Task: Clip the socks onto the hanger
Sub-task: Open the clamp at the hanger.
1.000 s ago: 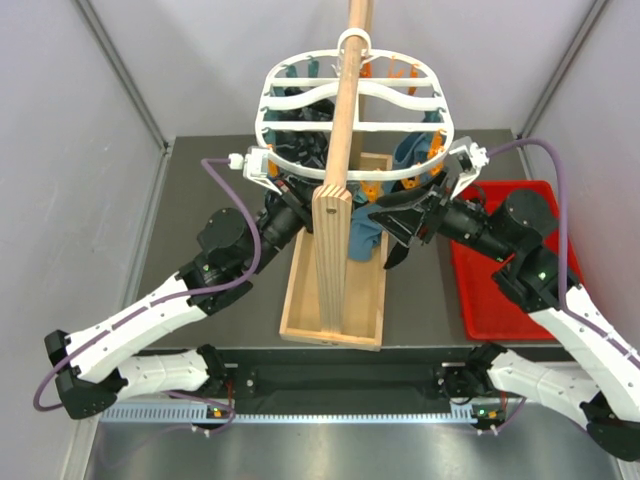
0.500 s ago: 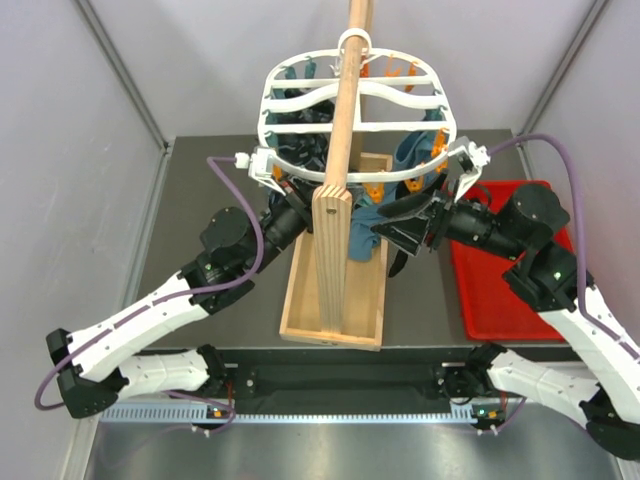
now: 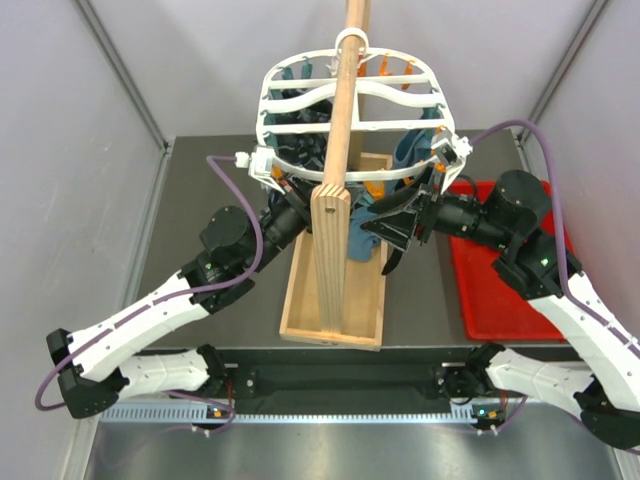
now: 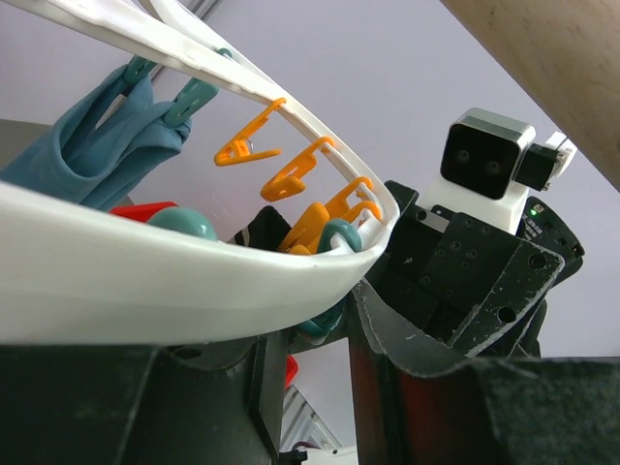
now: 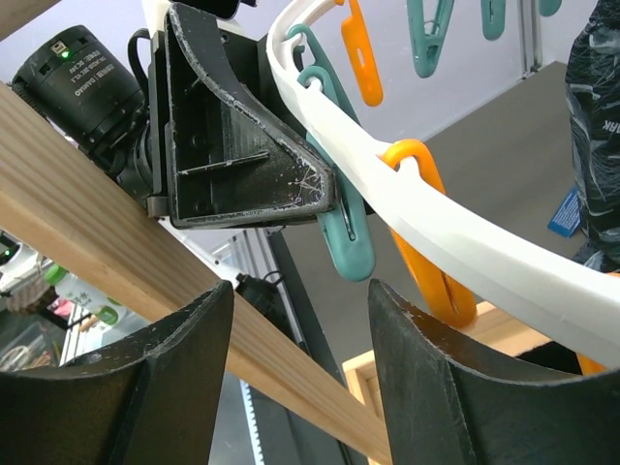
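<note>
While left claw (image 4: pixel 312 373) sits under hanger (image 4: pixel 145 281) rim, jaws narrow, teal clothespin (image 4: pixel 323 325) between them, grip unclear. Right claw (image 5: pixel 300 305) spread wide, empty; rim just above fingertips.

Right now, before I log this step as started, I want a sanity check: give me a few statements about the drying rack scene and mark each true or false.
1. The right gripper is clamped shut. False: its fingers stand apart with nothing between them.
2. The hanger hangs on the wooden pole. True.
3. The red tray lies left of the wooden pole. False: it lies to its right.
4. A blue-teal cloth is clipped to the hanger. True.
5. Every clothespin is orange. False: teal clothespins hang among orange ones.
</note>
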You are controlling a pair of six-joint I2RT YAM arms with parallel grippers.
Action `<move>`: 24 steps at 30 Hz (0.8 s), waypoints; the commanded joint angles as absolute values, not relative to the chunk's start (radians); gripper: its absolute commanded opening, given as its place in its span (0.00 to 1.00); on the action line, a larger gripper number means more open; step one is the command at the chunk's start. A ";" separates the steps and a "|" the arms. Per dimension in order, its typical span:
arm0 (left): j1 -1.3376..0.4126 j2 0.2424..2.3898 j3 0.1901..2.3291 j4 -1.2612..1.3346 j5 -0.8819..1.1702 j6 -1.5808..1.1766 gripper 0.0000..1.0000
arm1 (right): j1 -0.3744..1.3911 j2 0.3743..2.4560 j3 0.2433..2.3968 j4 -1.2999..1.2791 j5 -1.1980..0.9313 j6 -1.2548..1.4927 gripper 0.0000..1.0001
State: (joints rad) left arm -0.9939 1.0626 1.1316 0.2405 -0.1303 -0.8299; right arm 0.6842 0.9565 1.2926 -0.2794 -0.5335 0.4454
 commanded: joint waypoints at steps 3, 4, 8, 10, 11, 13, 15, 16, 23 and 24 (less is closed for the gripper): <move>-0.996 1.065 1.160 0.285 -0.097 -0.845 0.00 | 0.675 0.976 1.336 -0.276 -0.512 0.414 0.56; -0.996 1.062 1.158 0.285 -0.098 -0.844 0.00 | 0.676 0.976 1.338 -0.284 -0.508 0.407 0.56; -0.996 1.043 1.151 0.281 -0.110 -0.844 0.00 | 0.677 0.960 1.328 -0.313 -0.466 0.388 0.55; -0.996 1.034 1.149 0.282 -0.112 -0.845 0.00 | 0.676 0.948 1.319 -0.316 -0.448 0.385 0.55; -0.996 1.034 1.147 0.282 -0.110 -0.845 0.00 | 0.676 0.943 1.316 -0.314 -0.430 0.385 0.54; -0.996 1.034 1.147 0.282 -0.103 -0.848 0.00 | 0.676 0.942 1.310 -0.299 -0.420 0.383 0.55; -0.996 1.037 1.146 0.285 -0.091 -0.851 0.00 | 0.676 0.940 1.312 -0.284 -0.414 0.388 0.55; -0.996 1.040 1.144 0.285 -0.091 -0.857 0.00 | 0.676 0.943 1.313 -0.272 -0.416 0.390 0.55; -0.996 1.046 1.141 0.293 -0.075 -0.873 0.00 | 0.676 0.969 1.310 -0.163 -0.477 0.434 0.52; -0.994 1.049 1.143 0.295 -0.074 -0.877 0.00 | 0.676 0.974 1.312 -0.152 -0.480 0.443 0.51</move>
